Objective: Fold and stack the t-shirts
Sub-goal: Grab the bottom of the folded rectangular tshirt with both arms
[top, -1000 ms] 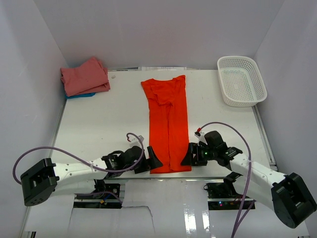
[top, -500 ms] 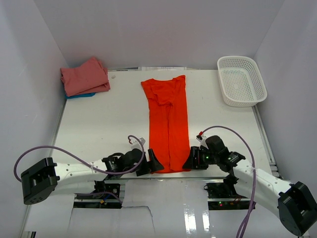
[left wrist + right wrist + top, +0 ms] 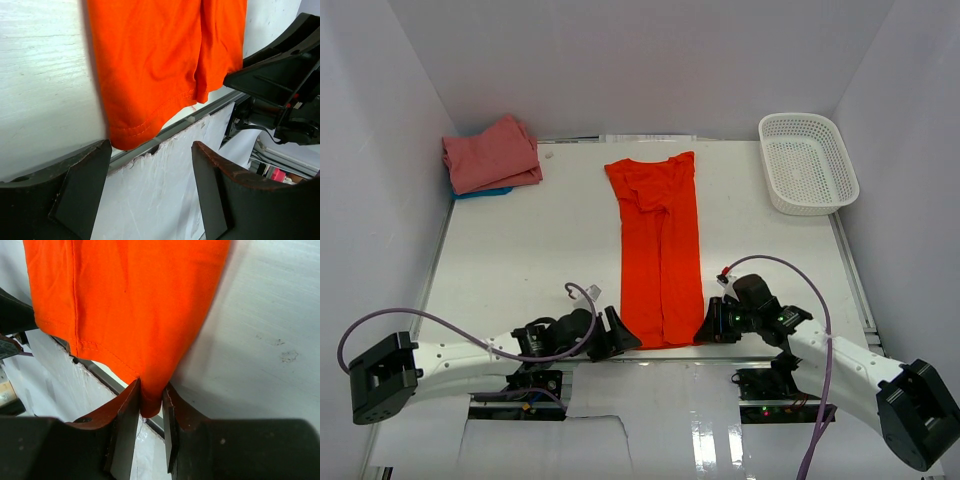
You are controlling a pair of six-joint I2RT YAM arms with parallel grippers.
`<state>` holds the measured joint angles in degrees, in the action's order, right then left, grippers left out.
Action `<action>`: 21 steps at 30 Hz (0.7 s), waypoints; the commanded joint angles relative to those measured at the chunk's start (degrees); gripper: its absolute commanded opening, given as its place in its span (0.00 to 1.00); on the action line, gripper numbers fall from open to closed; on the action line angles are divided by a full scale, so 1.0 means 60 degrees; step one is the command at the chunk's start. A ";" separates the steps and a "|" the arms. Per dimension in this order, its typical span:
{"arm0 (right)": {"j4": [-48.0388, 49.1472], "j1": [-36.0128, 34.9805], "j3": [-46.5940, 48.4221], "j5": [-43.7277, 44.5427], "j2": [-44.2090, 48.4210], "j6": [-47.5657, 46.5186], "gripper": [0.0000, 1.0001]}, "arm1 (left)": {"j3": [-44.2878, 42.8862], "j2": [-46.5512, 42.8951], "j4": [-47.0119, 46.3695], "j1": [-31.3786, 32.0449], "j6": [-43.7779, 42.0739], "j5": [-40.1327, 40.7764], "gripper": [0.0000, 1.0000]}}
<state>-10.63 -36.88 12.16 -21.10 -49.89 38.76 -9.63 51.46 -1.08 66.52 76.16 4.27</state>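
Basket [image 3: 798,117] sits back right, salmon shirt [image 3: 492,152] (over blue shirt [image 3: 480,192]) back left

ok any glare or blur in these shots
Top view: glare on the glossy strip below the table. Left wrist: the left edge of the shirt looks smeared and shadowed. Right wrist: hem stitching is sharp, no glare.

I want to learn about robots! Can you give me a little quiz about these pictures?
1. True or false: the white basket is empty.
2. Which one pinches the orange t-shirt at its near hem? A. left gripper B. right gripper
3. Fill in: a ___ one peeks out from under the pink t-shirt.
Key: 1 true; 2 B; 3 blue t-shirt.
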 commanded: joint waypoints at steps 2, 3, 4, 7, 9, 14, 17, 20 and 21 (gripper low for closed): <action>-0.1551 -0.0078 -0.0226 0.0836 0.0024 -0.0308 0.28 | 0.0346 0.0138 0.2420 0.0075 -0.0110 0.0108 0.78; -0.1582 -0.0078 -0.0211 0.0851 0.0024 -0.0323 0.26 | 0.0301 0.0313 0.2509 0.0075 -0.0154 0.0094 0.78; -0.1597 -0.0078 -0.0211 0.0837 0.0009 -0.0352 0.25 | 0.0272 0.0416 0.2509 0.0075 -0.0140 0.0093 0.78; -0.1656 -0.0107 -0.0196 0.0836 0.0023 -0.0352 0.25 | 0.0199 0.0811 0.2305 0.0075 -0.0169 0.0123 0.74; -0.1670 -0.0108 -0.0196 0.0822 0.0009 -0.0352 0.21 | 0.0184 0.0988 0.2056 0.0075 -0.0169 0.0108 0.68; -0.1670 -0.0122 -0.0182 0.0822 -0.0035 -0.0381 0.18 | 0.0198 0.1471 0.1996 0.0075 -0.0052 0.0254 0.66; -0.1670 -0.0137 -0.0167 0.0807 -0.0006 -0.0381 0.19 | 0.0257 0.1209 0.2550 0.0075 0.0401 0.0605 0.72; -0.1670 -0.0137 -0.0196 0.0807 -0.0006 -0.0396 0.19 | 0.0389 0.0465 0.2889 0.0075 0.0752 0.0972 0.75; -0.1670 -0.0137 -0.0196 0.0807 0.0009 -0.0382 0.19 | 0.0418 0.0258 0.3195 0.0075 0.0826 0.1045 0.75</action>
<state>-13.15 -37.21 12.27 -19.70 -49.08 38.59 -11.38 54.02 0.64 66.63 80.03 5.30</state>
